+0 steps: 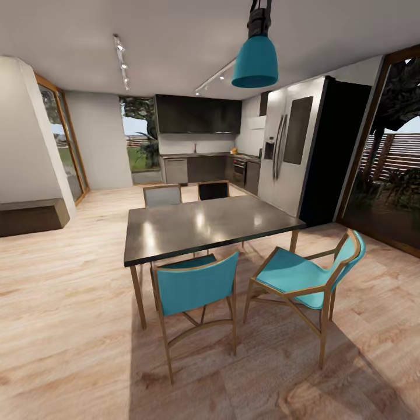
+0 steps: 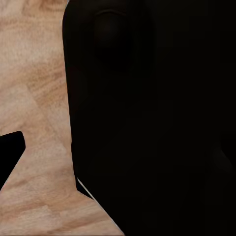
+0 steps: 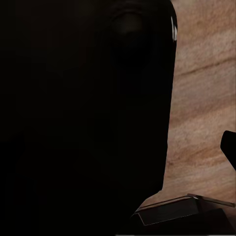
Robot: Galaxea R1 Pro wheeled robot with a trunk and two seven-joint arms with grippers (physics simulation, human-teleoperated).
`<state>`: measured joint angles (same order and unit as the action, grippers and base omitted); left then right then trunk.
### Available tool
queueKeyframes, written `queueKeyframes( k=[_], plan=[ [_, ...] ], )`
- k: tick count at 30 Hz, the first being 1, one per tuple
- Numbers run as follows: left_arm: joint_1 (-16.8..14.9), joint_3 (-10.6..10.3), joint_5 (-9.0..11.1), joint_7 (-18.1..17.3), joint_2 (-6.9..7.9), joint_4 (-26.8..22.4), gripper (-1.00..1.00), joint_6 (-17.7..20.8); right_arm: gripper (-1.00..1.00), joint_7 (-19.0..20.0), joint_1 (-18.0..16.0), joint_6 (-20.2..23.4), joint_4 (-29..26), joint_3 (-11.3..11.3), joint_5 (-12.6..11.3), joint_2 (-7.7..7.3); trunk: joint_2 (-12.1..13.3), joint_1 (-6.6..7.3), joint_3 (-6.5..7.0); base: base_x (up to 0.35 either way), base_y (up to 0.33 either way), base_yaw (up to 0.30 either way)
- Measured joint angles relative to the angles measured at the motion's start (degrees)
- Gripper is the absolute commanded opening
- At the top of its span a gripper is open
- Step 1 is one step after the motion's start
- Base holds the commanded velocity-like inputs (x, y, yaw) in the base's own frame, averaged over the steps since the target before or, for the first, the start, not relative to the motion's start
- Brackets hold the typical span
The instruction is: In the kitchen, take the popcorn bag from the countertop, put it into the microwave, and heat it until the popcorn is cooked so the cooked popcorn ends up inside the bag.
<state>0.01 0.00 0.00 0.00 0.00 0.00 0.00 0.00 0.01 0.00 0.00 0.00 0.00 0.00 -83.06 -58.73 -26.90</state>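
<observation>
**Room inventory: open dining/kitchen**

Light wood plank floor (image 1: 70, 326). Dark dining table (image 1: 204, 227) w/ two teal chairs (image 1: 195, 286) near side, one grey and one black far side. Teal pendant lamp (image 1: 255, 61). Steel fridge (image 1: 291, 151) at right. Dark wall cabinets (image 1: 198, 114) at back. Glazed doors both sides.

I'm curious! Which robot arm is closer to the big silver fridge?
Right, probably. The fridge stands ahead on the robot's right, past the table; both wrist cameras face wood floor, far from it.
</observation>
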Motion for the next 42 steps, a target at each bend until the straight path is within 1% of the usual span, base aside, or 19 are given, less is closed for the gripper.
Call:
queueKeyframes(
  k=[1,2,3,6,10,13,20,26,29,30,34,36,42],
  plan=[
    [0.0,0.0,0.0,0.0,0.00,0.0,1.00,0.0,1.00,0.0,0.0,0.0,0.0,0.0,0.0,0.00,0.0,0.00,0.00,0.000,0.000,0.000],
    [-0.1,0.3,0.3,-0.1,-0.32,-0.3,1.00,-0.1,1.00,-0.1,-0.1,-0.3,-0.2,0.3,0.3,-0.32,0.0,0.00,0.02,0.000,0.000,0.000],
    [-0.1,0.5,0.3,-0.1,-0.64,-0.6,1.00,-0.1,1.00,-0.1,-0.1,-0.5,-0.2,0.3,0.4,-0.33,0.0,0.00,0.02,0.000,0.000,0.000],
    [-0.1,0.5,0.4,-0.1,-0.63,-0.7,1.00,-0.1,1.00,-0.1,-0.1,-0.4,-0.1,0.3,0.5,-0.34,0.0,0.00,0.02,0.000,0.000,0.000],
    [-0.1,1.5,1.6,-0.1,-0.37,-2.0,1.00,-0.8,1.00,0.1,-0.1,-1.2,-0.3,0.4,0.5,-0.42,0.0,0.00,0.02,0.000,0.000,0.000],
    [-0.1,1.6,2.4,-0.1,-0.34,-2.8,1.00,-0.9,1.00,0.1,-0.1,-1.3,-0.3,0.4,0.6,-0.43,0.0,0.00,0.02,0.000,0.000,0.000],
    [-0.1,1.6,4.5,-0.1,-0.34,-2.9,1.00,-1.0,1.00,0.0,-0.1,-1.3,-0.3,0.5,0.6,-0.38,0.0,0.00,0.02,0.000,0.000,0.004],
    [-0.1,1.7,6.4,0.0,-0.29,-2.9,1.00,-1.0,1.00,-0.1,-0.1,-1.3,-0.4,0.5,0.6,-0.43,0.0,0.00,0.02,0.000,0.000,0.203],
    [-0.1,1.7,9.1,0.0,-0.26,-2.9,1.00,-1.0,1.00,-0.1,-0.1,-1.3,-0.4,0.5,0.6,-0.43,0.0,0.00,0.02,0.000,0.000,0.263],
    [-0.1,1.6,10.6,0.0,-0.24,-2.9,1.00,-1.0,1.00,-0.1,-0.1,-1.3,-0.4,0.5,0.6,-0.43,0.0,0.00,0.02,0.000,0.000,0.266],
    [-0.1,1.5,14.4,0.0,-0.17,-2.9,1.00,-1.0,1.00,-0.1,-0.1,-1.3,-0.4,0.5,0.6,-0.43,0.0,0.00,0.02,0.000,0.000,0.269],
    [-0.1,1.5,14.9,0.0,-0.16,-2.9,1.00,-1.0,1.00,-0.1,-0.1,-1.3,-0.4,0.5,0.6,-0.43,0.0,0.00,0.02,0.000,0.000,0.272],
    [-0.1,1.5,15.5,0.1,-0.19,-2.9,1.00,-1.0,1.00,-0.1,-0.1,-1.4,-0.4,0.4,0.6,-0.43,0.0,0.00,0.02,0.000,0.000,0.276]
  ],
)
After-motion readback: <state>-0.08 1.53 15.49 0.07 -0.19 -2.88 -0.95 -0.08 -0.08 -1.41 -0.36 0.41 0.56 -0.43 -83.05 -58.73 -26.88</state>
